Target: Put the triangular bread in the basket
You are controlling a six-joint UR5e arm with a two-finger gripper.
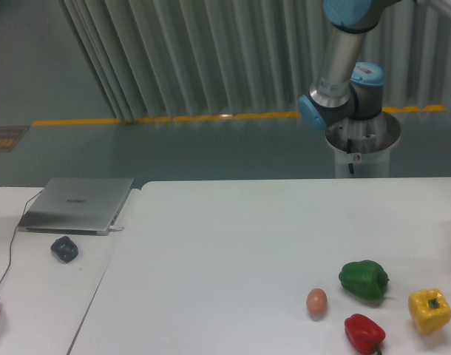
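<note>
The triangular bread and the basket are both out of view. Only the arm's base and lower links (pixel 342 81) show, at the back right behind the white table (pixel 225 244). The gripper itself is outside the frame, off to the upper right.
At the table's front right lie a green pepper (pixel 364 279), an egg (pixel 316 301), a red pepper (pixel 364 333) and a yellow pepper (pixel 429 310). On the left side table sit a closed laptop (pixel 78 204) and a dark mouse (pixel 64 248).
</note>
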